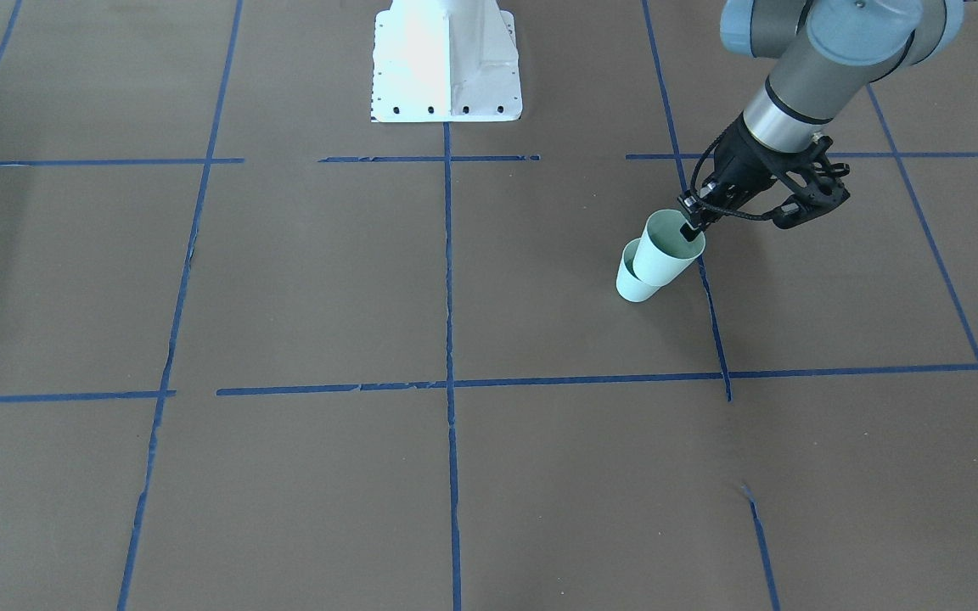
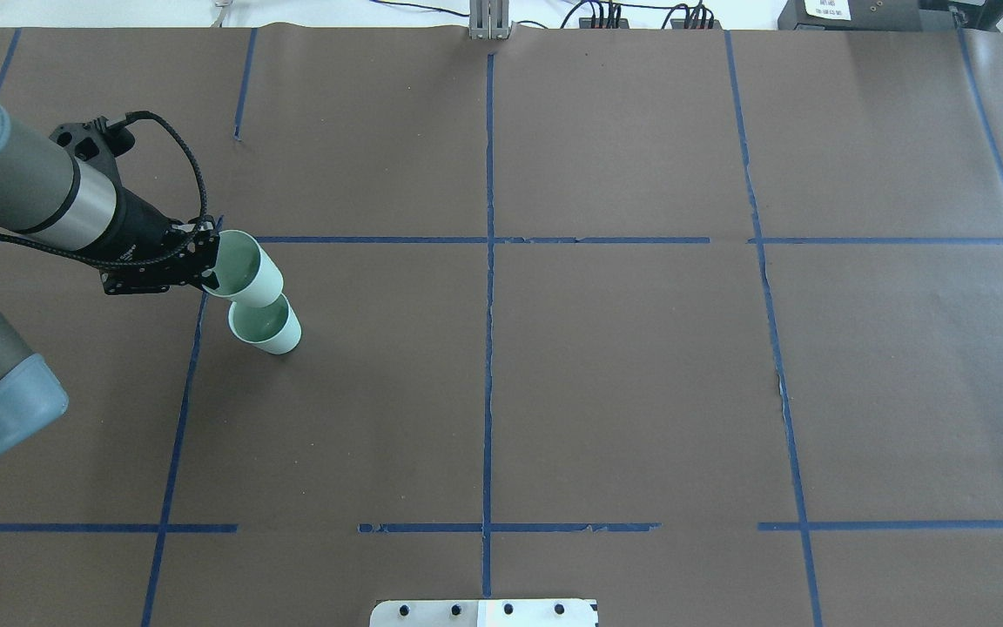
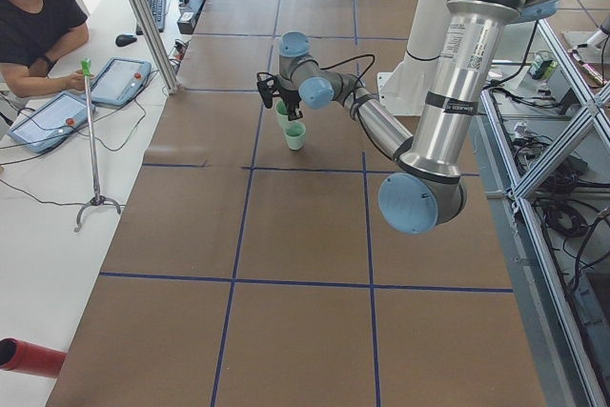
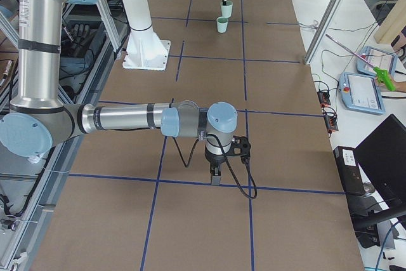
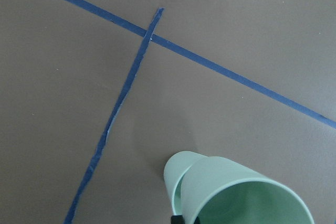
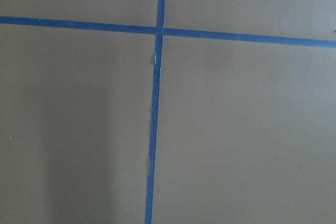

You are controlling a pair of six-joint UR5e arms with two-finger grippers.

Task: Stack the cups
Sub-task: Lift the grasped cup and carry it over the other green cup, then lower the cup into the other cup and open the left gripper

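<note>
Two pale mint-green cups are on the robot's left part of the table. One cup [image 2: 268, 327] stands upright on the brown paper. My left gripper [image 2: 210, 266] is shut on the rim of the other cup [image 2: 249, 268] and holds it tilted, its base close over the standing cup's mouth. In the front-facing view the held cup [image 1: 666, 250] overlaps the standing cup [image 1: 635, 286]. The left wrist view shows the held cup [image 5: 247, 198] in front of the standing one [image 5: 175, 174]. My right gripper [image 4: 216, 177] points down near the table, far from the cups; it is open.
The table is covered in brown paper with a grid of blue tape lines [image 2: 488, 261]. The white robot base plate [image 1: 446, 68] sits at the robot's edge. An operator [image 3: 33, 21] with tablets sits beyond the far table side, beside a thin stand [image 3: 93, 140].
</note>
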